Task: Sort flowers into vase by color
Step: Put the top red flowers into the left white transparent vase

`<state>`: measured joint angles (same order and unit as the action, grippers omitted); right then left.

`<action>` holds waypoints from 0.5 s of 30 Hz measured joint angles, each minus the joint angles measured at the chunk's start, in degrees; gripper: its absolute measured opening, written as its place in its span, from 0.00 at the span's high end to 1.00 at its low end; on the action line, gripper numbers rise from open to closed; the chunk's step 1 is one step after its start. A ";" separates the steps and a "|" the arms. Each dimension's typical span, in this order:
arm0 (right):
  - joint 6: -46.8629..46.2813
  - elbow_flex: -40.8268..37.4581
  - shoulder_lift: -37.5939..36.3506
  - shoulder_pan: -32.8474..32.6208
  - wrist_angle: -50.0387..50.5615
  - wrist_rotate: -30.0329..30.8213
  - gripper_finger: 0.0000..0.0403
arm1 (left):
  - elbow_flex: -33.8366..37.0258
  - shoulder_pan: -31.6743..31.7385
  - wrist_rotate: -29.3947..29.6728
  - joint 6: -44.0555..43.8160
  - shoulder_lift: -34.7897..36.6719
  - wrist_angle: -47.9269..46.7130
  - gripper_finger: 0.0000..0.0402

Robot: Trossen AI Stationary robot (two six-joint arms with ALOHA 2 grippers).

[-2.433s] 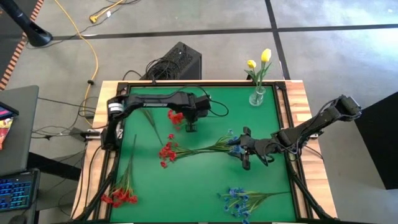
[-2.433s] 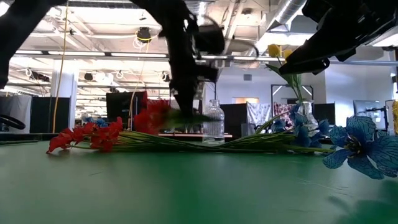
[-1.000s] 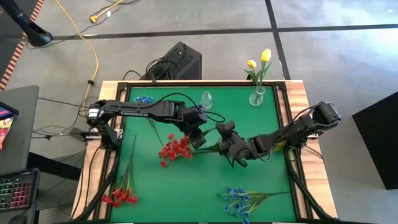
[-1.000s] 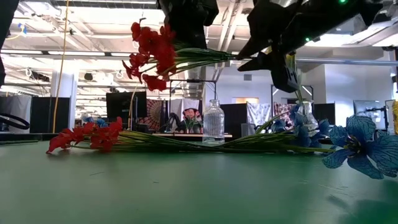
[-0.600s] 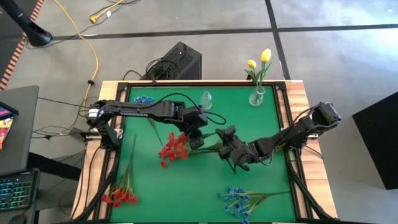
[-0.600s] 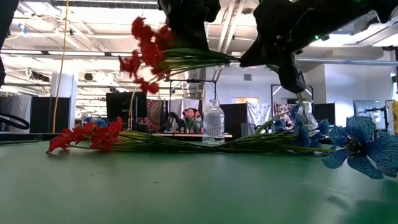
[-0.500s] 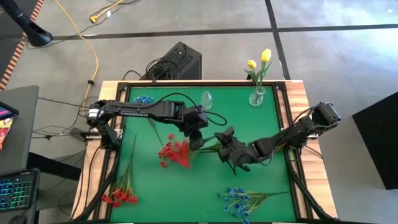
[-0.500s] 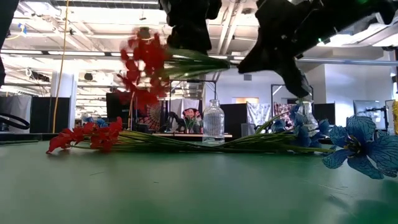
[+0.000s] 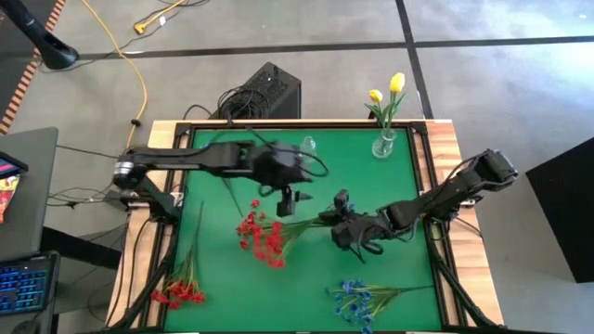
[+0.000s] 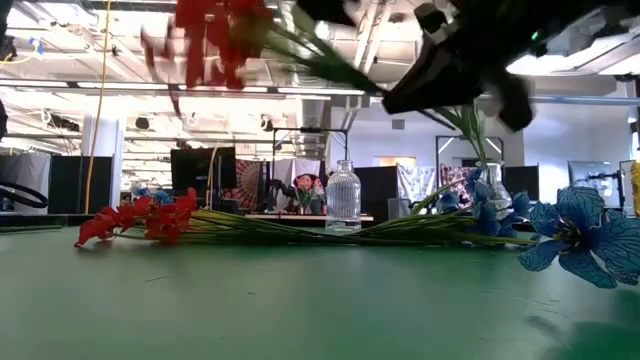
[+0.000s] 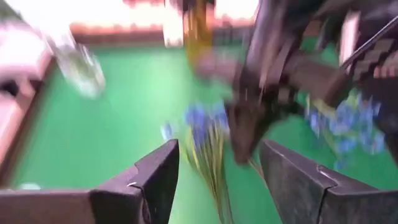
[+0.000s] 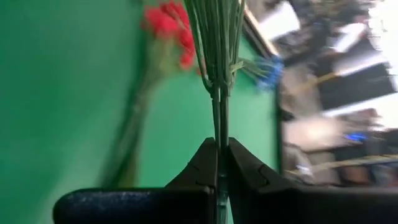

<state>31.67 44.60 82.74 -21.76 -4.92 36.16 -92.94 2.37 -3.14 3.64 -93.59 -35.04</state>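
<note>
The flat green table mat (image 9: 232,288) is seen as smooth, with a soft sheen and blurred reflections on it. A pale wooden border with visible grain (image 9: 445,148) is laid round it, and a black matt metal-looking frame (image 9: 429,176) is set just inside that. The small clear glass vase holding yellow buds (image 9: 384,144) is shown glossy and see-through; a second clear ribbed glass bottle (image 10: 343,195) is caught in the low view. The red-bloomed artificial spray (image 9: 262,234) looks cloth-petalled, with thin smooth plastic-looking green stems (image 12: 217,37). The dark gripper fingers (image 11: 158,180) are seen as smooth matt plastic.
</note>
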 joint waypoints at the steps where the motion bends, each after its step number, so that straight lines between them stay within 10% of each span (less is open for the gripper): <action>1: -1.52 0.00 -1.26 0.03 0.45 -2.79 0.91 | 1.83 0.32 -0.01 1.08 2.06 3.09 0.47; 15: -5.61 -1.77 -13.70 4.31 -10.85 -25.83 0.91 | 42.07 2.78 -3.63 -1.54 17.12 56.52 0.47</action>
<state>26.06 42.83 69.04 -17.45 -15.77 10.33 -50.88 5.15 -6.78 2.10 -76.48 21.48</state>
